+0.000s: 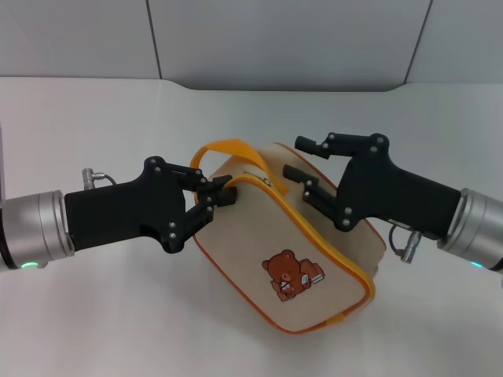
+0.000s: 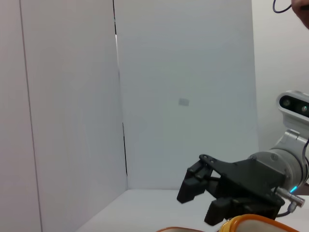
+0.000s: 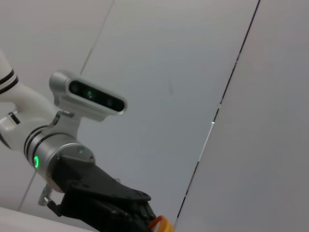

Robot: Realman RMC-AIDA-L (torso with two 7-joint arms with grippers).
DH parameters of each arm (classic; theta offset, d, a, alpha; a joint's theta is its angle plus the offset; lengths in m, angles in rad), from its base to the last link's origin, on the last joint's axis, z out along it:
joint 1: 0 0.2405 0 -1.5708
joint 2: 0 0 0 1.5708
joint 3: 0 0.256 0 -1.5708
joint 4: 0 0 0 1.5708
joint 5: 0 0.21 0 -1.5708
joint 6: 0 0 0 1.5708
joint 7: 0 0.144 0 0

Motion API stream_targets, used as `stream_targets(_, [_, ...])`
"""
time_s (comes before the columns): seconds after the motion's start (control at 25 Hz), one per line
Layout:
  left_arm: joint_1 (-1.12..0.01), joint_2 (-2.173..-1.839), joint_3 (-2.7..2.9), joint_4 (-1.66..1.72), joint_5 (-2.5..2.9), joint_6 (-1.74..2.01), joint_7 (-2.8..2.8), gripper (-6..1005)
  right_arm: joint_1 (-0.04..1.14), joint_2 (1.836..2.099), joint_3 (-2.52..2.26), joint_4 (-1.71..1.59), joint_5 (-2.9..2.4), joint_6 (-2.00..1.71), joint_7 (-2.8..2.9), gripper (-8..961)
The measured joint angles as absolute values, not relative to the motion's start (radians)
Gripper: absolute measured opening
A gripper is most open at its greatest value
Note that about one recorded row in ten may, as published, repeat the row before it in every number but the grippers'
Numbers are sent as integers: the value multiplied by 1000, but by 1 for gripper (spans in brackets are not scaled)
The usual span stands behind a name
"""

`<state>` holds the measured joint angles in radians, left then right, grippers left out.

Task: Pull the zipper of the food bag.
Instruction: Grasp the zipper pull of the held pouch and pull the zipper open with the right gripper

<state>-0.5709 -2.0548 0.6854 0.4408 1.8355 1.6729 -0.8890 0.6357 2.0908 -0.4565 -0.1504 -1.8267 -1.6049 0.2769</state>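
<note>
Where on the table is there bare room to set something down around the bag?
Bare table runs in front of the left gripper and food bag, and behind both arms up to the back wall. The middle is crowded: the left gripper is shut on the bag's end by the zipper, and the open right gripper hovers over it.

White table (image 1: pixel 94 314) — grey wall panels (image 1: pixel 283 39).

Looks like a robot test lab/booth: plain matte white tabletop (image 1: pixel 94 330), pale grey seamed wall panels (image 1: pixel 283 39) enclosing it, silver wrist camera unit (image 3: pixel 89 96), green light on wrist ring.
</note>
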Motion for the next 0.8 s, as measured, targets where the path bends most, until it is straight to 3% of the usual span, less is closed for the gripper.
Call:
stream_targets(0.2, [-575, -2056, 686, 441, 1835, 1673, -892, 73, 644, 2091, -458, -127, -1836, -1598, 225, 306])
stream_targets(0.8, [-592, -2059, 690, 442, 1840, 1670, -894, 69, 651, 2092, -511, -88, -1833, -1600, 157, 306])
